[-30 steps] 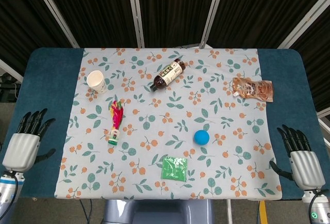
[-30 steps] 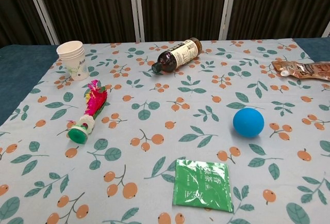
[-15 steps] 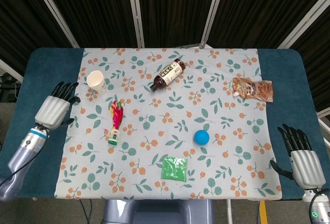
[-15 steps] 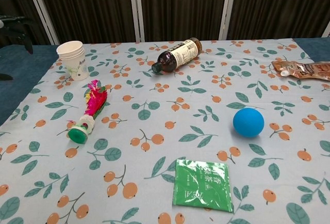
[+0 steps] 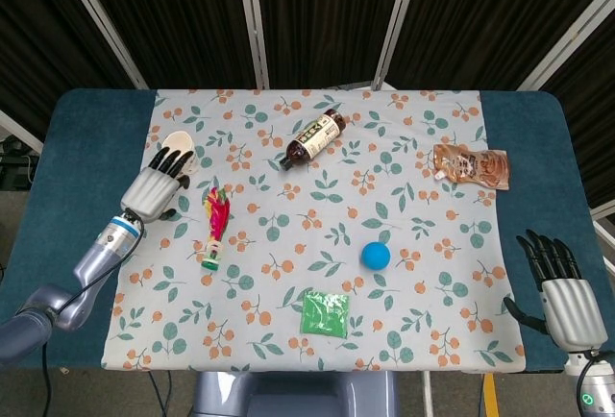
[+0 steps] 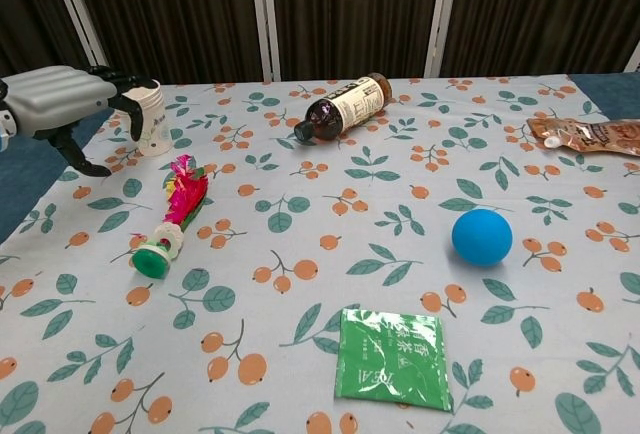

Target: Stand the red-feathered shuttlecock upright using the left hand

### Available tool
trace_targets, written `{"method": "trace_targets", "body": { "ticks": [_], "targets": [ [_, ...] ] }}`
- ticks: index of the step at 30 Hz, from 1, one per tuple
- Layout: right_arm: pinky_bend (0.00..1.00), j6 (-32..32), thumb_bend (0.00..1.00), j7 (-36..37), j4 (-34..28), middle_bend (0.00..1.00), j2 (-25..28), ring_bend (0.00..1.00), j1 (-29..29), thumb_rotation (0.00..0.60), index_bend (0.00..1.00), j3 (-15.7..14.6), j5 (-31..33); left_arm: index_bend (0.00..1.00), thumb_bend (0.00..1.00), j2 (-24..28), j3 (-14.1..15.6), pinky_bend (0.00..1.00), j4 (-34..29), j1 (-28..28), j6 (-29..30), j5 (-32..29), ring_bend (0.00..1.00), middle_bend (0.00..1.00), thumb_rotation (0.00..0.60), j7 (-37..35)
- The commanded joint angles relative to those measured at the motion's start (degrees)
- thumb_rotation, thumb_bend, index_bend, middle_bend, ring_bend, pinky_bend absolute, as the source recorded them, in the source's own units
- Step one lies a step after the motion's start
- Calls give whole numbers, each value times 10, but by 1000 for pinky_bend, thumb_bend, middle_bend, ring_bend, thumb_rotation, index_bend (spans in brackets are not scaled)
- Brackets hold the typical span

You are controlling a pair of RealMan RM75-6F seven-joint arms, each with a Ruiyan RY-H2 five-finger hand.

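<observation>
One light shuttlecock (image 5: 215, 228) lies flat; my left robot hand (image 5: 154, 186), empty and spread at its ten o'clock, should pinch the stiff base (feathers crush).

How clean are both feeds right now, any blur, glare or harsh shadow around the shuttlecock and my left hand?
Head view: even light, the shuttlecock sharp, only a faint shadow under the left hand, no glare on the tablecloth. Chest view: the shuttlecock crisp; the left hand is cut by the frame's left edge and slightly soft; a small highlight sits on the bottle.
</observation>
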Motion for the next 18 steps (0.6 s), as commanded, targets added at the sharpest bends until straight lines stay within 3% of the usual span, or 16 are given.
{"method": "trace_targets", "body": {
  "ticks": [1,18],
  "targets": [
    [0,-1,157,1,0,0,0,0,0,600,25,0,1,428,214,-19,5,0,20,-12,1,3,0,0,600,-14],
    [0,-6,157,10,-4,0,3,0,1,600,25,1,9,494,223,-78,20,13,77,-65,-14,5,0,17,600,-10]
  ]
}}
